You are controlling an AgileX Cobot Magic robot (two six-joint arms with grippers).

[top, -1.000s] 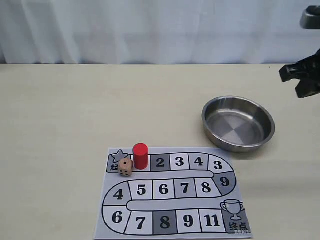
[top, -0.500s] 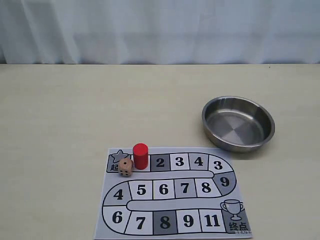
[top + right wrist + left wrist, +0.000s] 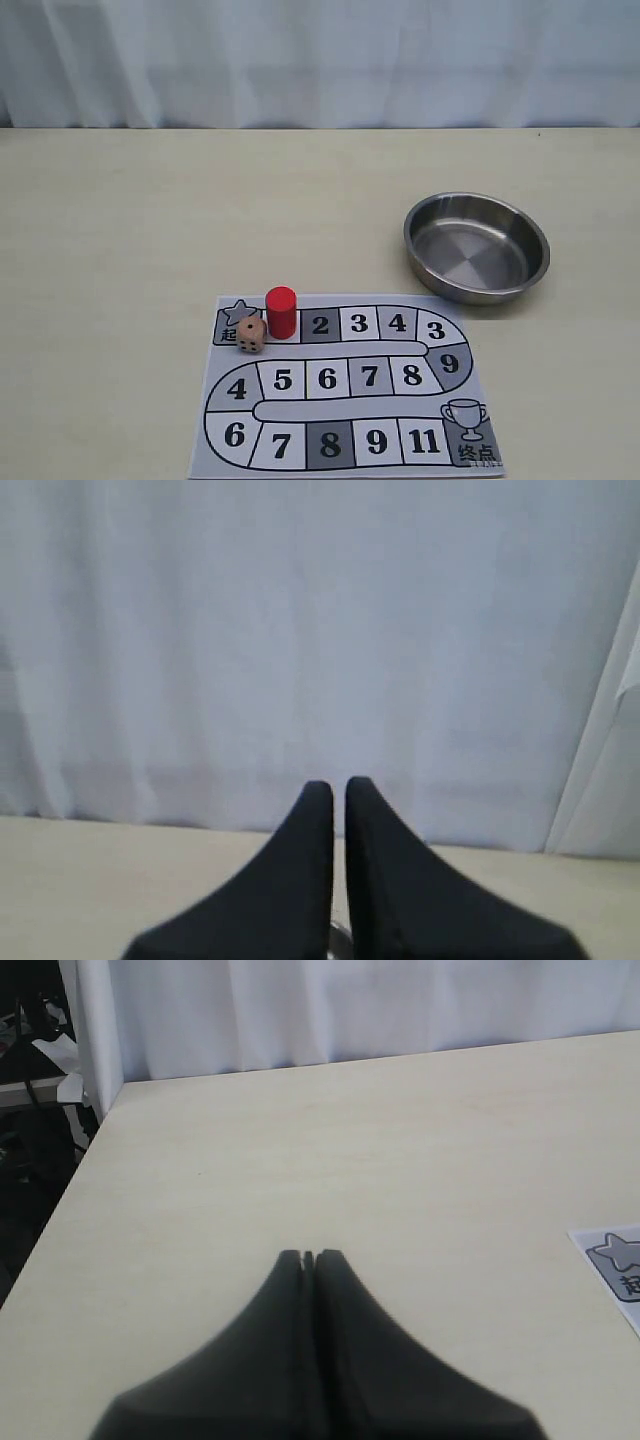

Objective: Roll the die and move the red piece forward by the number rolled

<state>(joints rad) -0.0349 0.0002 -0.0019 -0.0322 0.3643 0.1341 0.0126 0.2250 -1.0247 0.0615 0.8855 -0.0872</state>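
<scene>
The red piece (image 3: 281, 311) stands upright on the game board (image 3: 345, 385), on the square just right of the star start square. The tan die (image 3: 251, 334) rests touching the board's start area, just left of and in front of the red piece. Neither gripper shows in the exterior view. In the left wrist view my left gripper (image 3: 309, 1256) is shut and empty above bare table, with the board's star corner (image 3: 612, 1257) off to one side. My right gripper (image 3: 339, 785) is shut and empty, facing the white curtain.
A round steel bowl (image 3: 477, 247) sits empty on the table behind and right of the board. The white curtain (image 3: 320, 60) runs along the table's far edge. The table's left edge (image 3: 60, 1210) shows in the left wrist view.
The right arm, seen at the exterior view's right edge one second ago, has withdrawn out of that view. The die, red piece and bowl have not moved.
</scene>
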